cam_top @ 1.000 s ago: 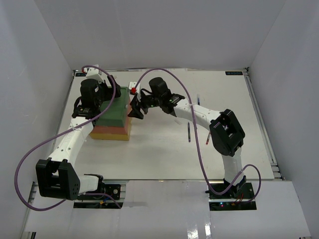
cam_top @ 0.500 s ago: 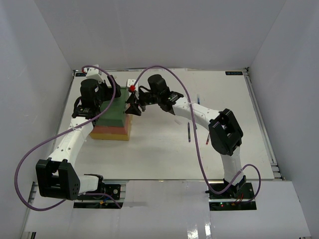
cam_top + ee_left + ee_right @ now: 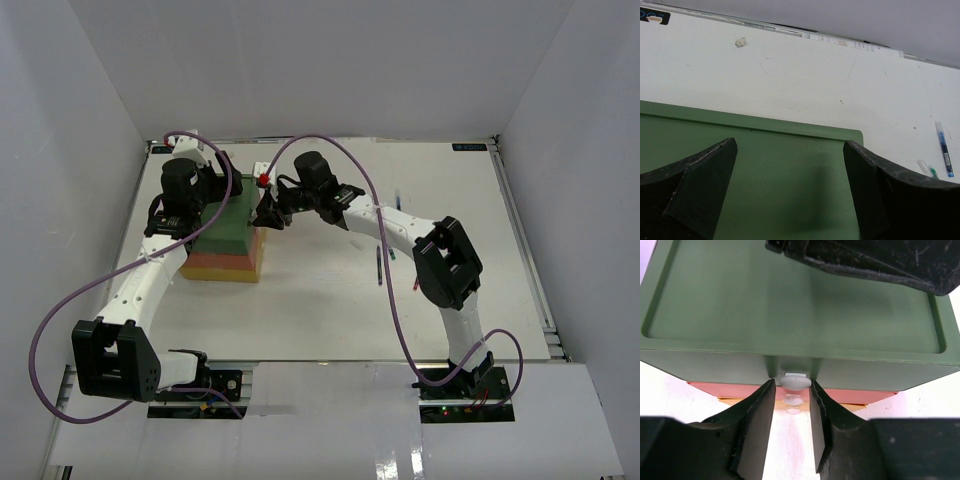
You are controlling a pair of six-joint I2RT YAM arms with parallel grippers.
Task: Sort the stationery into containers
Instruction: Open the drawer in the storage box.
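Observation:
The containers (image 3: 225, 240) are a stack of green, red-orange and yellow drawer tiers left of centre. My right gripper (image 3: 268, 215) is at the stack's right face. In the right wrist view its fingers (image 3: 760, 410) close in on both sides of the white knob (image 3: 795, 382) of the green top drawer (image 3: 790, 305), touching it. My left gripper (image 3: 208, 203) rests open over the green top (image 3: 790, 170), with nothing between its fingers (image 3: 705, 175). A dark pen (image 3: 379, 266) lies on the table to the right. A blue pen (image 3: 943, 148) and a clear green-tipped pen (image 3: 927, 169) lie beyond the stack.
Below the green drawer are the red tier (image 3: 715, 389) and the yellow tier (image 3: 740, 402), each with its own pale knob (image 3: 793, 400). The white mount and red cable plug of my right gripper are by the stack's far right corner. White walls enclose the table (image 3: 330, 310).
My right gripper has moved left up to the stack's face and narrowed its fingers around the top drawer's knob. The left arm has stayed still.

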